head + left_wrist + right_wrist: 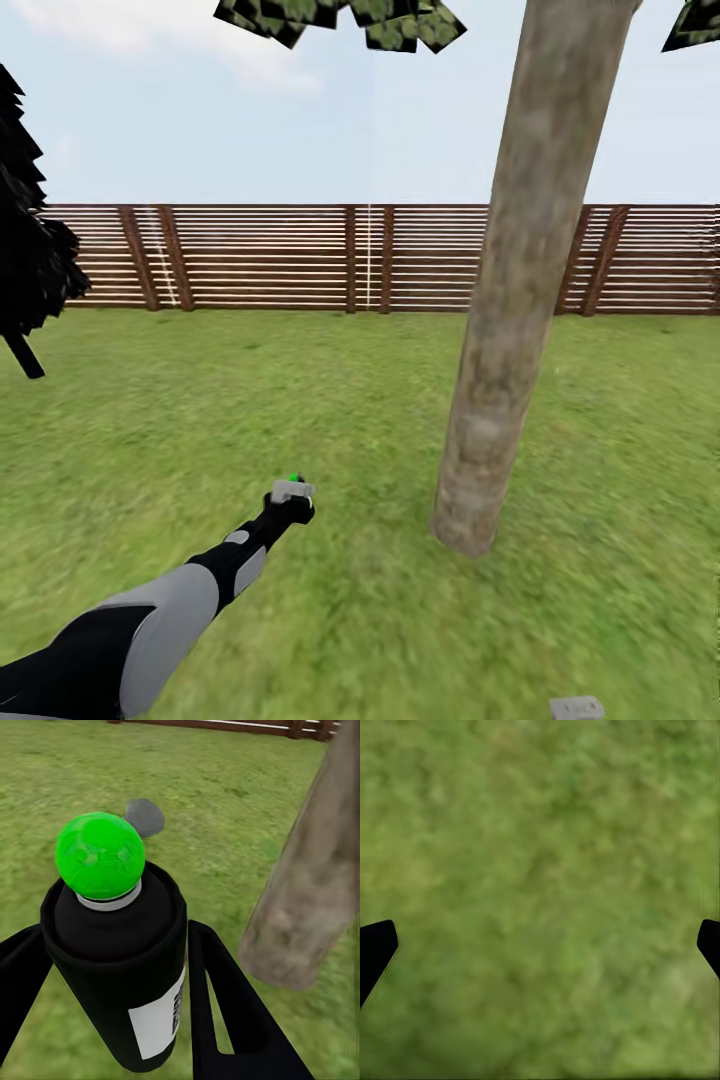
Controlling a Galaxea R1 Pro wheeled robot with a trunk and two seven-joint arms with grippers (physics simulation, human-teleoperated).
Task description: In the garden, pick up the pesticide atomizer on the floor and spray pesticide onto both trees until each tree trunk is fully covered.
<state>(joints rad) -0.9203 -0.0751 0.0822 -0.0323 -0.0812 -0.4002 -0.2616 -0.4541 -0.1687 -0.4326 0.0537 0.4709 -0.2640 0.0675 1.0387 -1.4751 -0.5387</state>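
Left arm extended over the lawn point(300, 400), the left gripper point(292, 503) is clasping the pesticide atomizer point(120, 967), its two black fingers point(225, 1005) pressing on either side of the dark canister so that the green nozzle cap point(100, 855) is standing clear above them. The atomizer is sitting upright in the grip and is being held out ahead of the robot (presumably to keep the nozzle free and facing the target). The tree trunk point(520, 270), a mottled grey-brown column leaning slightly, is rising from the grass just beyond and to the right of the held sprayer; in the left wrist view its bark point(307, 892) is looming close beside the canister, apart from it. A grey part of the atomizer is showing just past the nozzle cap. The right gripper point(540, 945) is hanging spread wide over bare grass, holding nothing, its fingertips point(375, 945) showing at the edges. A slatted wooden fence point(300, 258) is bounding the garden behind. Judged from this pose, the spraying stage is in hand, with the nozzle needing to be turned toward the trunk.
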